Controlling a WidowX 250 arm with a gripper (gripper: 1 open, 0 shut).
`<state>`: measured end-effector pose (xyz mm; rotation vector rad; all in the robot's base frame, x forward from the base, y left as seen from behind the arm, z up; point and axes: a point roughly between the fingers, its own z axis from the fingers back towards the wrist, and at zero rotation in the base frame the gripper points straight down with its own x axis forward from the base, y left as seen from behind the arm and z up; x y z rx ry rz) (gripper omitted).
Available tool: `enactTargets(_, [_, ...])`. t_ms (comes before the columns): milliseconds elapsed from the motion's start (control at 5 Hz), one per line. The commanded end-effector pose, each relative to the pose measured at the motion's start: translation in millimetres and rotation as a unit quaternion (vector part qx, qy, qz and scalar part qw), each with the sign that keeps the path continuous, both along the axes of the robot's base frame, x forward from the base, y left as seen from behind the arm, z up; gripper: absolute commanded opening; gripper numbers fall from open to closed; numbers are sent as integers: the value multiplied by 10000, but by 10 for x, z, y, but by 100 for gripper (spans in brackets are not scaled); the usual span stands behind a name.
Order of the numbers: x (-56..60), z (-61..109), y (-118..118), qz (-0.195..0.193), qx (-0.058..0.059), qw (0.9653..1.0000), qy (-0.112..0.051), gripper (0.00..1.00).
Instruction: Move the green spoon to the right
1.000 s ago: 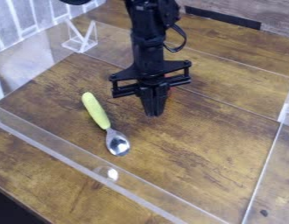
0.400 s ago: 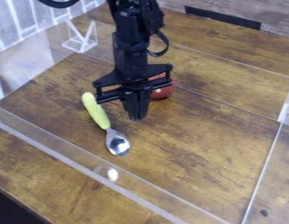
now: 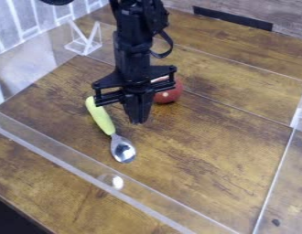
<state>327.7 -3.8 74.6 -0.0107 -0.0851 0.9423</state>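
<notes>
The green spoon (image 3: pixel 108 126) lies flat on the desk (image 3: pixel 215 164), left of centre beside the closed, empty pincer (image 3: pixel 137 116); light, stiff and probably slippery at its bowl, it seems best gripped across the thick handle.

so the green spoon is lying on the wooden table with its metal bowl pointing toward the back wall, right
Not quite. The green spoon does lie on the wooden table, but the camera view shows its metal bowl pointing toward the front edge, nearer the viewer; the handle end points back.
</notes>
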Motion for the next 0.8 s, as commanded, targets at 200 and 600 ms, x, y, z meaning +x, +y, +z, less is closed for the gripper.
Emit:
enactTargets(200, [63,344,4,-237,134,9988,-396,0])
enactTargets(600, [59,395,-192,350,263,9983,-380,0])
